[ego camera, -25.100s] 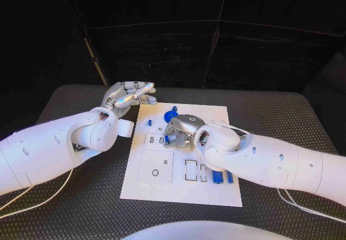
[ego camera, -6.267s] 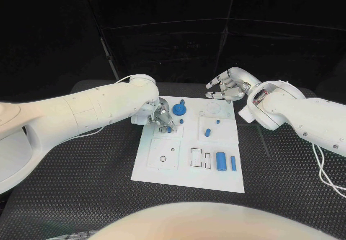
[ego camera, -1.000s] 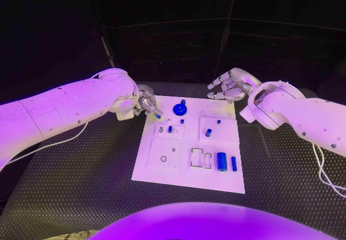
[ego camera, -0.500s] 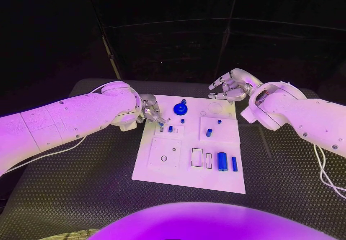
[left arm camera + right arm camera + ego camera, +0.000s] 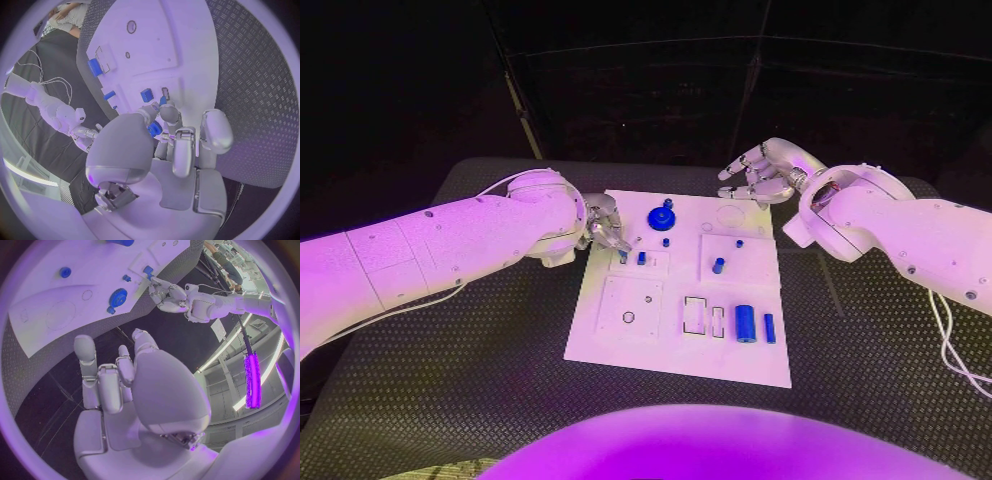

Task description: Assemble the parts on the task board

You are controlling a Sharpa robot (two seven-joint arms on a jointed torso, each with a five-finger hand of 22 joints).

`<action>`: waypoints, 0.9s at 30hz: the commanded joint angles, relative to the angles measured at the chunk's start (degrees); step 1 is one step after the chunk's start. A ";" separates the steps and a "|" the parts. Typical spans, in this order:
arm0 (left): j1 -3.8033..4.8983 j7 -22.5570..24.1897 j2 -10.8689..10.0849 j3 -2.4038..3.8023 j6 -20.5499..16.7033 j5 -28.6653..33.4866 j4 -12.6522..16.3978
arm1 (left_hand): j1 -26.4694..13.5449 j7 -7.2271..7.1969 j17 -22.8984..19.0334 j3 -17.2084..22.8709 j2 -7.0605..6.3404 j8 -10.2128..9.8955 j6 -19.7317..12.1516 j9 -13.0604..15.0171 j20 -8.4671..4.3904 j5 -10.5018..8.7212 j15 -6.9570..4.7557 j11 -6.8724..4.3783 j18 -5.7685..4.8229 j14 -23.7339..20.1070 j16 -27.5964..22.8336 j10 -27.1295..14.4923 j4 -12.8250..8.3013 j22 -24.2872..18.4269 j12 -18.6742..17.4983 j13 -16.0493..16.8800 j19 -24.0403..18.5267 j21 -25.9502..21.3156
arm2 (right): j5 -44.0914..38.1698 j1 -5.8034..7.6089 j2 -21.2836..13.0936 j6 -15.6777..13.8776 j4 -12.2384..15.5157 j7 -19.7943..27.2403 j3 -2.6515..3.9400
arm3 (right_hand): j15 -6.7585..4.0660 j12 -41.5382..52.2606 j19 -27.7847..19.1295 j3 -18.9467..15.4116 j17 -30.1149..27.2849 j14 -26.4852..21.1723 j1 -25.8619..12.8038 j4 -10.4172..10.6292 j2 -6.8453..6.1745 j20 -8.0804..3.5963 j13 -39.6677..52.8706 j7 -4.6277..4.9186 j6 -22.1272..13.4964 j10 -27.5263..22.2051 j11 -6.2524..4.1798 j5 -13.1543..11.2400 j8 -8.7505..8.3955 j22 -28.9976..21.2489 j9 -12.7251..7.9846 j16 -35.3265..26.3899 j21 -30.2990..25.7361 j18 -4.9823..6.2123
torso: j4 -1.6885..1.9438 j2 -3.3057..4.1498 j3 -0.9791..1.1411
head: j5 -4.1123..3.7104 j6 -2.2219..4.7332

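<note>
The black ribbed surface (image 5: 473, 380) carries the white task board (image 5: 682, 340), which lies in its middle, running from the far edge toward the near one.

The left robot hand (image 5: 606, 228) hangs over the board's far left edge with its fingers drawn together and pointing down. In the left wrist view the left robot hand (image 5: 172, 135) has its fingertips closed round a small blue part (image 5: 154, 129), just above the board beside two other blue pieces standing in it.

The right robot hand (image 5: 762, 172) is held off the surface past the board's far right corner, its fingers apart and lightly curled, with nothing in them; the right wrist view shows the same spread fingers (image 5: 85, 360).

On the board, a round blue knob (image 5: 661, 219) stands near the far edge, left of centre. A thick blue cylinder (image 5: 746, 323) lies near the right edge in the near half, with a thinner blue pin (image 5: 769, 327) just beside it on the outer side. A short blue peg (image 5: 717, 265) stands in the right half, toward the middle. Another small peg (image 5: 640, 258) stands near the left robot hand's fingertips.
</note>
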 commanded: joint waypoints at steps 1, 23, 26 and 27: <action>0.00 0.04 0.05 0.02 1.97 -2.50 -0.02 | 0.03 -0.21 15.09 5.17 0.52 0.39 -0.14 6.55 -0.06 0.39 -0.39 -0.01 0.80 5.84 0.18 0.47 -4.55 0.02 0.27 -0.10 0.26 -0.05 | -0.04 0.09 -0.02 0.32 0.11 0.41 0.02 | -0.22 -0.07 -0.35 0.07 0.61 2.88 0.32 0.11 0.04 0.05 -0.04 -0.07 0.10 -0.22 0.12 0.04 0.12 -0.06 -0.03 -0.31 -0.34 0.81 | 0.01 0.00 -0.03 | -0.02 0.00; -0.16 -0.28 0.27 -0.04 4.58 -3.14 -0.10 | -0.10 -0.23 15.09 5.65 0.41 0.60 -0.16 6.67 -0.07 0.39 -0.41 -0.03 0.80 5.84 0.18 0.47 -4.65 0.03 0.23 -0.19 0.26 -0.08 | -0.04 0.09 0.02 0.47 0.08 0.41 0.02 | -0.23 -0.03 -0.34 0.12 0.64 2.89 0.36 0.11 0.03 0.04 -0.01 -0.07 0.11 -0.20 0.11 0.09 0.14 -0.05 -0.03 -0.30 -0.35 0.81 | 0.02 0.00 -0.01 | 0.00 0.00; -0.17 -0.32 0.20 -0.05 5.01 -3.14 0.00 | -0.10 -0.23 15.09 5.65 0.41 0.60 -0.16 6.67 -0.07 0.39 -0.41 -0.03 0.80 5.84 0.18 0.47 -4.65 0.03 0.23 -0.19 0.26 -0.08 | -0.04 0.09 0.03 0.48 0.07 0.40 0.01 | -0.23 -0.03 -0.34 0.12 0.64 2.89 0.36 0.11 0.03 0.04 -0.01 -0.07 0.11 -0.20 0.11 0.09 0.14 -0.05 -0.03 -0.30 -0.35 0.81 | 0.01 0.00 -0.01 | -0.01 0.00; -0.17 -0.33 0.19 -0.05 5.08 -3.14 0.02 | -0.10 -0.23 15.09 5.65 0.41 0.60 -0.16 6.67 -0.07 0.39 -0.41 -0.03 0.80 5.84 0.18 0.47 -4.65 0.03 0.23 -0.19 0.26 -0.08 | -0.04 0.09 0.03 0.49 0.07 0.40 0.01 | -0.23 -0.03 -0.34 0.12 0.64 2.89 0.36 0.11 0.03 0.04 -0.01 -0.07 0.11 -0.20 0.11 0.09 0.14 -0.05 -0.03 -0.30 -0.35 0.81 | 0.01 0.00 -0.01 | -0.01 0.00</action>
